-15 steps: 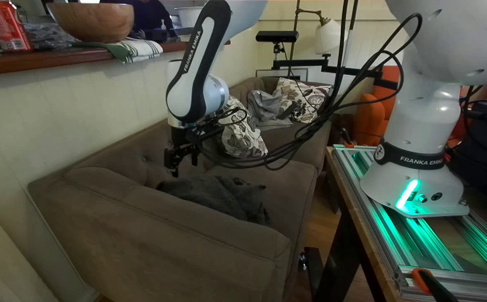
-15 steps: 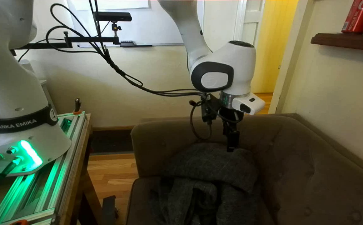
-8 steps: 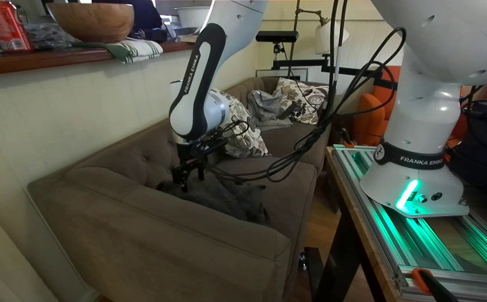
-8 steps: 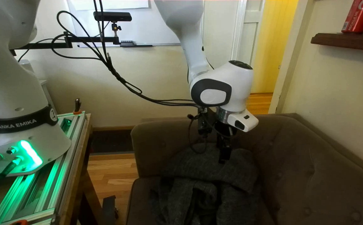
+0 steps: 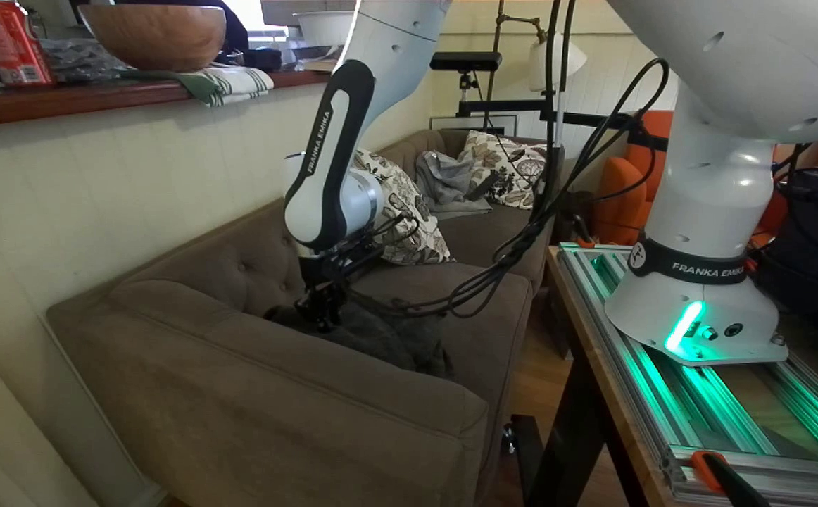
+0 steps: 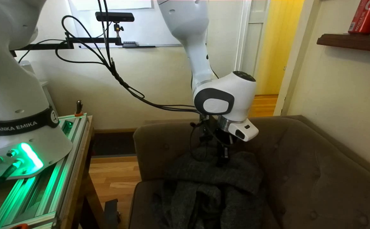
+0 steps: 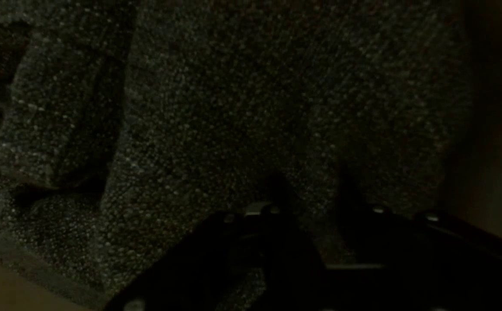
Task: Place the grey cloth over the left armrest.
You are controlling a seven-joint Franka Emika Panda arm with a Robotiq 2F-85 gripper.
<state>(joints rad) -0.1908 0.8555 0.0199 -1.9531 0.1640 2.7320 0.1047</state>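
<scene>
Grey cloth (image 5: 388, 341): crumpled in thick folds on the seat of the sofa (image 5: 493, 338), just beside the armrest; in an exterior view, part of it is hidden behind that armrest.
Armrest (image 6: 154, 140): found at 12 o'clock from the cloth in an exterior view; whether it is touched by the cloth cannot be told.
Gripper (image 7: 313, 194): pointed downward at the part of the cloth nearest the armrest; seen toward 5 o'clock in the wrist view.
Fingers (image 7: 287, 242): separated by a narrow gap, with cloth seen in it; whether the cloth is clamped cannot be told in the dark wrist view.
Robot base (image 5: 697, 310): placed at 3 o'clock from the gripper in an exterior view.
Patterned cushion (image 5: 412, 225): propped at 1 o'clock from the gripper, with lighter grey fabric (image 5: 448, 179) seen beyond.
Wooden bowl (image 5: 155, 39): set on a ledge (image 5: 99, 98) at 11 o'clock.
</scene>
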